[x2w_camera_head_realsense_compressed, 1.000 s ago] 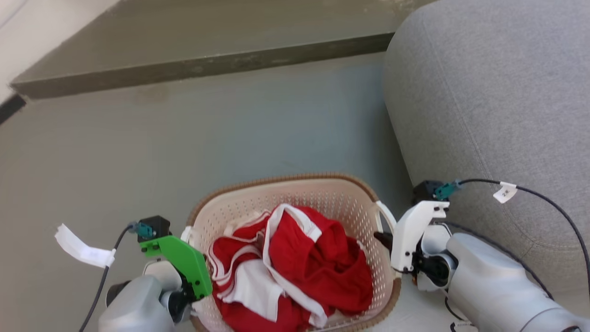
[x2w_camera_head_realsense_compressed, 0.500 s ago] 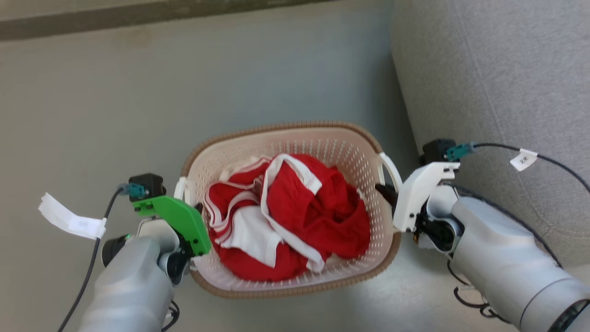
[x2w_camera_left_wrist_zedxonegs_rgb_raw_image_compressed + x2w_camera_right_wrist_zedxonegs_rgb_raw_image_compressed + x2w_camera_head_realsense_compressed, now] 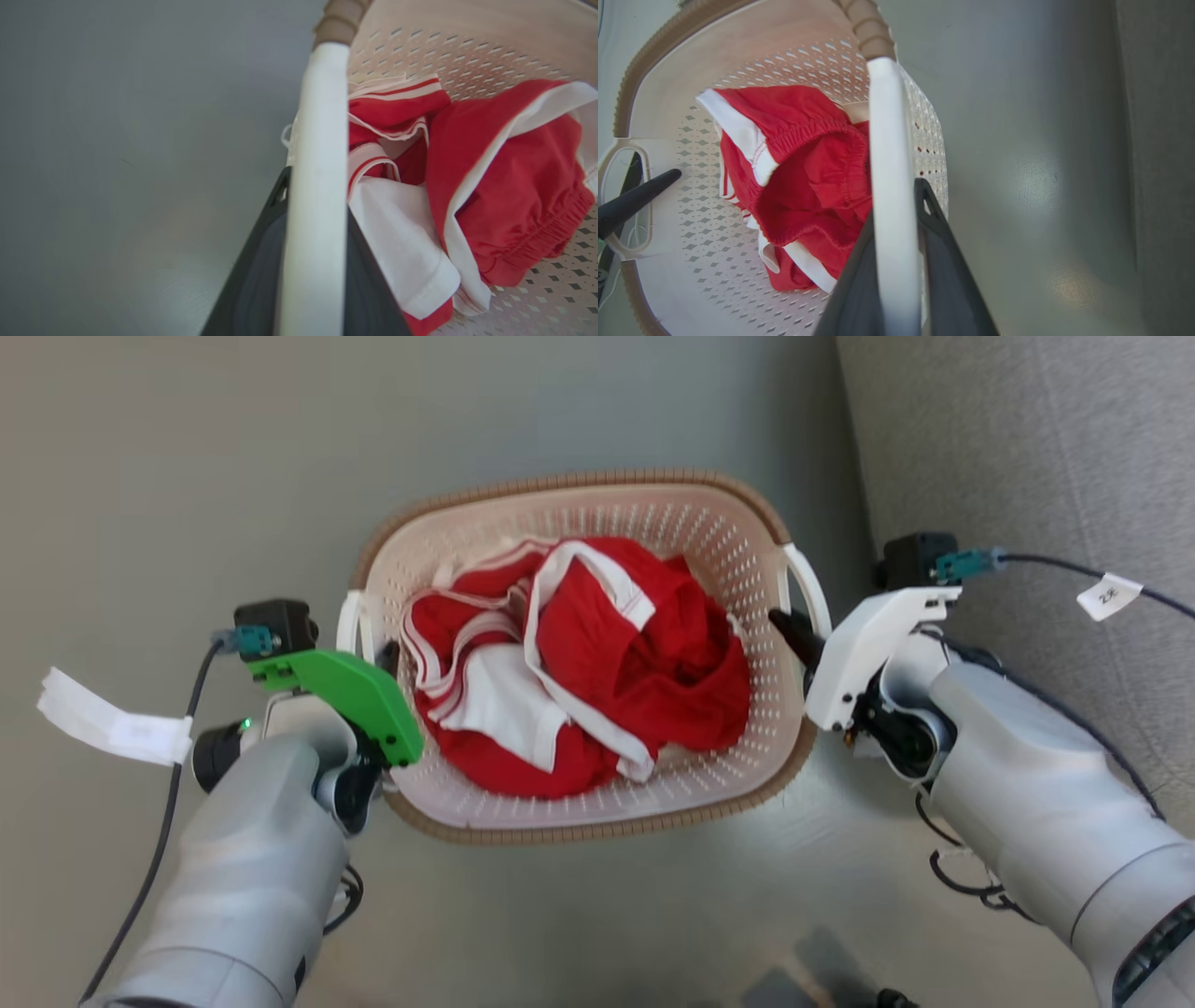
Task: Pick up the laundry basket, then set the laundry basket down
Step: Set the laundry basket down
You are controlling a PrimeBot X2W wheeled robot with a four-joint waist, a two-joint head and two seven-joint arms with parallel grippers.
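Head view, looking down: a cream perforated laundry basket (image 3: 691, 518) w/ a brown woven-look rim is mid-frame over a grey floor (image 3: 187, 476), btwn the robot's two arms. Can't tell if its base touches the floor. Inside is a crumpled heap of red clothes (image 3: 653, 663) w/ white trim, incl. a piece w/ an elastic waistband. A grey fabric sofa (image 3: 1027, 457) takes the upper right, just beside the basket's right end.

The left gripper (image 3: 387, 658), under a green cover, is at the basket's left end, at the white left loop handle (image 3: 347, 621). In the left wrist view the handle bar runs up the middle w/ dark fingers (image 3: 257, 280) pressed on either side, so it's clenched on the handle.

The right gripper (image 3: 789, 625), under a white cover, is at the right loop handle (image 3: 810, 588). The right wrist view shows much the same: the white bar is pinched btwn two dark fingers (image 3: 945, 261), so it's grasping that handle. Across the basket in that view, one dark finger of the left gripper lies on the inner side of the far handle.

White paper tags hang on black cables at both wrists.
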